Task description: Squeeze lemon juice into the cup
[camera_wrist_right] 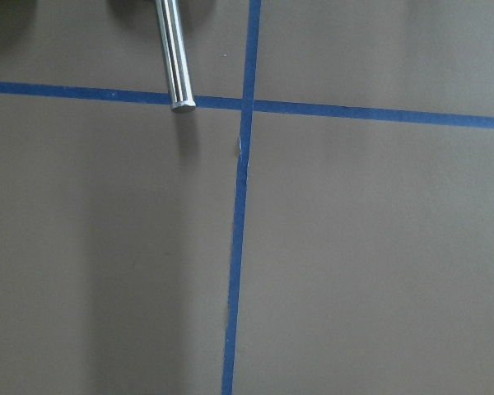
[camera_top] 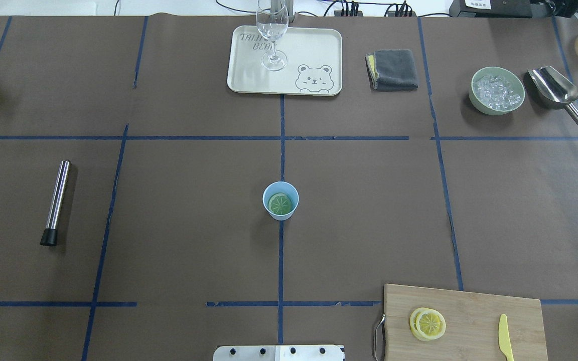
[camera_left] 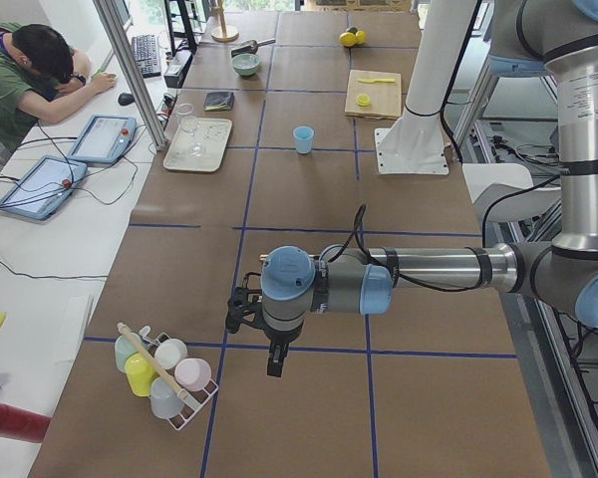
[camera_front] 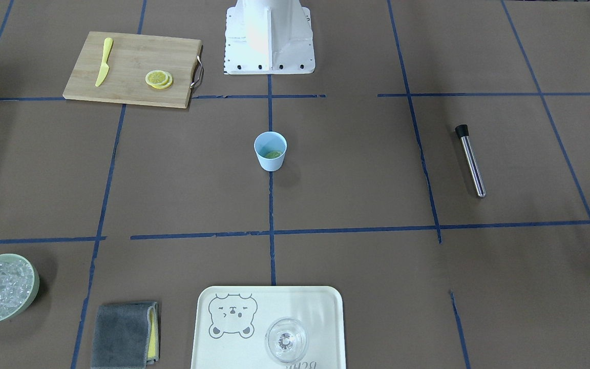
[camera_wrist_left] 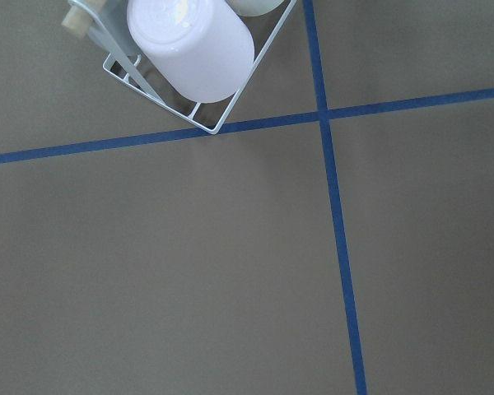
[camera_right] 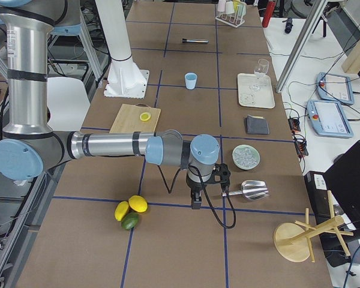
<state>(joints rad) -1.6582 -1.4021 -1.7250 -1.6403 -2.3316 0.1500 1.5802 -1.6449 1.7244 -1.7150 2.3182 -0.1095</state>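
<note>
The light-blue cup (camera_top: 280, 200) stands upright at the table's middle, also in the front view (camera_front: 270, 150). A greenish-yellow round slice (camera_top: 280, 204) lies inside it. Overlapping lemon slices (camera_top: 428, 324) lie on the wooden cutting board (camera_top: 474, 306), also in the front view (camera_front: 159, 79). Neither gripper is near them. My left gripper (camera_left: 274, 363) hangs over the table's left end beside a cup rack. My right gripper (camera_right: 195, 203) hangs over the right end near a metal scoop. Both are open.
A yellow knife (camera_top: 504, 343) lies on the board. A steel muddler (camera_top: 56, 202) lies on the left. At the far edge are a tray (camera_top: 314, 45) with a clear glass (camera_top: 272, 35), a grey cloth (camera_top: 394, 69), a green ice bowl (camera_top: 497, 91) and a scoop (camera_top: 557, 90).
</note>
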